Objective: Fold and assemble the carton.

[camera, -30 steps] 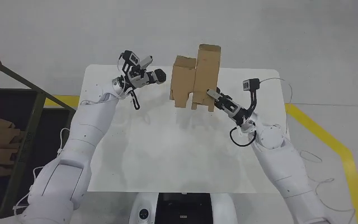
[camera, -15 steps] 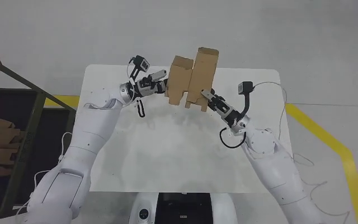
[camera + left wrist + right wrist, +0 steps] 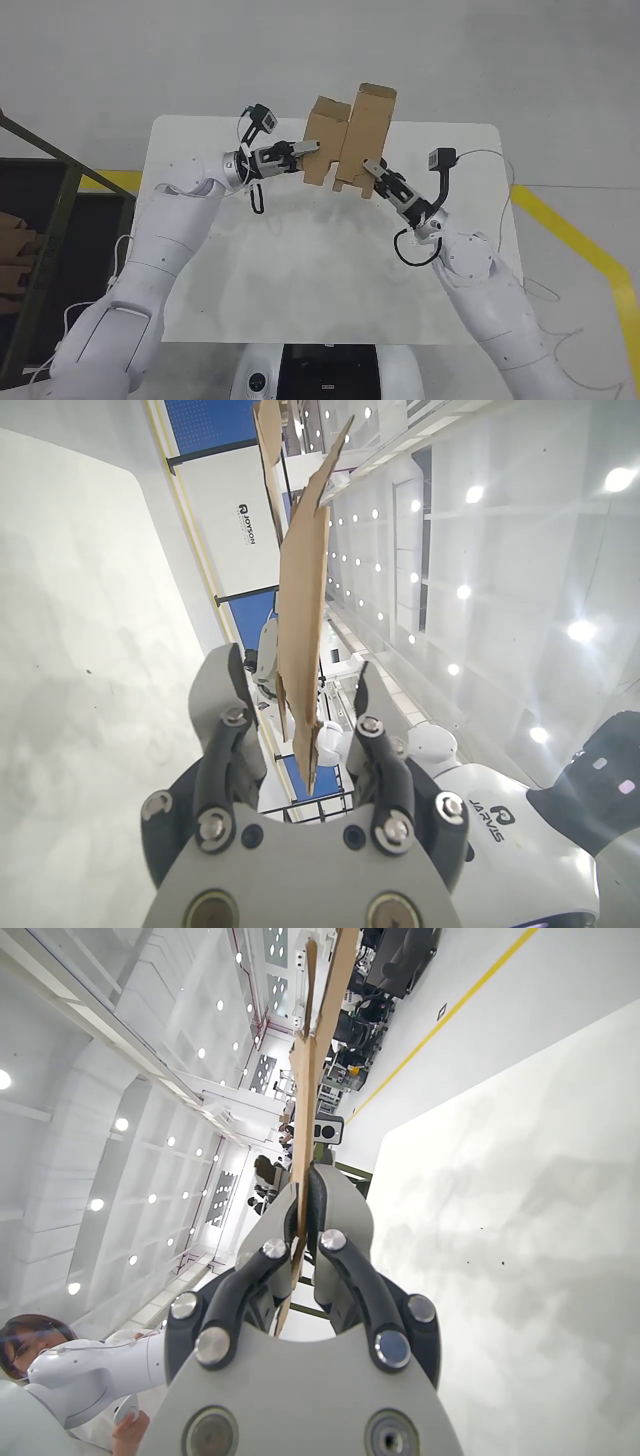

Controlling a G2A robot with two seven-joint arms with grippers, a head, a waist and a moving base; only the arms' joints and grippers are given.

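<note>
Under the carton [image 3: 345,135], white table [image 3: 300,290]. Brown cardboard held upright, off the surface, apparently flat, flaps not yet squared. At the carton's lower right flap, right gripper [image 3: 302,1180]: fingers pinched tight on the cardboard edge, carrying it. At the carton's left edge, left gripper [image 3: 299,660]: fingers spread wide, panel edge between them, neither pad seen touching. Step, as I read it: taking a second hold to open the sleeve. Next move calls for closing on that edge, then letting go with the right gripper to take a new hold.

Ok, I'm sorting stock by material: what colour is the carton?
Plain brown cardboard; the carton shows best in the top view.
</note>
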